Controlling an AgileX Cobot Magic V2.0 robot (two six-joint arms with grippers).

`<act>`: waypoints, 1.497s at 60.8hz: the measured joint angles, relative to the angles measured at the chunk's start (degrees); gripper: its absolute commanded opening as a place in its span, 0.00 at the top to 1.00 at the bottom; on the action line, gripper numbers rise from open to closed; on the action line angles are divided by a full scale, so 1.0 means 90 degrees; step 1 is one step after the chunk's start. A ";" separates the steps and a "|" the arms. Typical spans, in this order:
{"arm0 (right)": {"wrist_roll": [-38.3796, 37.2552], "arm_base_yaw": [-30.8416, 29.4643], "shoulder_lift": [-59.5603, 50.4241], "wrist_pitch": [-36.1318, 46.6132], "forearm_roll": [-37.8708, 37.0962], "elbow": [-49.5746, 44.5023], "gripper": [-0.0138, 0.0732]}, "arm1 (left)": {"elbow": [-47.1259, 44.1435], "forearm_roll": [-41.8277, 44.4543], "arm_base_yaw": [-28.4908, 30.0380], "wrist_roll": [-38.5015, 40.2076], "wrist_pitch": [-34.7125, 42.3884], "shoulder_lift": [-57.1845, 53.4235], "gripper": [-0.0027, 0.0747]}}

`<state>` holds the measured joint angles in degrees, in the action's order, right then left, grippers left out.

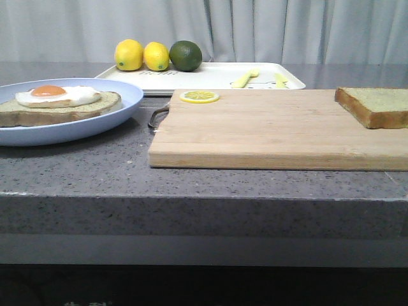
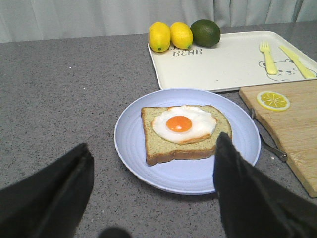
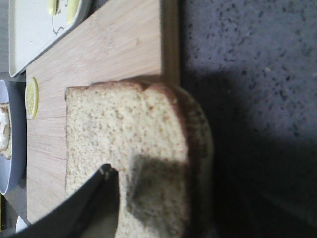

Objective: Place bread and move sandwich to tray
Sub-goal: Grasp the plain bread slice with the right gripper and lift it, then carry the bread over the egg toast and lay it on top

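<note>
Spanning the scene is a grey speckled stone countertop point(image 1: 76, 172), with pale curtains point(image 1: 287, 29) behind it. On its near right lies a wooden cutting board point(image 1: 274, 134) with a metal handle at its left end. Behind the board, toward the back, sits the white tray point(image 1: 210, 76), printed with the word BEAR and a bear drawing; a yellow fork point(image 2: 268, 58) and a yellow knife point(image 2: 297, 62) lie in its right part.

To the left of the board rests the pale blue plate point(image 1: 95, 121), just in front of the tray's near left corner and apart from it. On the plate is the sandwich point(image 2: 185, 134): a brown-crusted slice topped with a white fried egg with an orange yolk.

The bread point(image 1: 375, 105) lies flat on the far right end of the board, its crust overhanging the board's edge in the right wrist view. Two lemons point(image 1: 141, 55) and a lime point(image 1: 185, 55) stand in a row at the tray's back left rim. A lemon slice point(image 1: 199, 97) lies on the board's back left corner.

The left gripper point(image 2: 153, 193) hangs over the plate's near rim with its dark fingers point(image 2: 242, 193) spread wide, holding nothing. Both fingers of the right gripper point(image 3: 94, 203) show, spread apart, one above the bread and the other beyond its crust edge.
</note>
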<state>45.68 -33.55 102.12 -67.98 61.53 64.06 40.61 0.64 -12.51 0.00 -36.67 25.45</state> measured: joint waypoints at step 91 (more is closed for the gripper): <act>-0.0159 0.5980 -0.1250 0.2901 0.4218 0.0165 0.71 | 0.0000 -0.0029 0.0000 0.0000 0.0010 0.0000 0.32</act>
<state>44.25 20.28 90.87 -41.87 99.49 65.54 40.61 0.38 -12.51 0.00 -36.58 25.45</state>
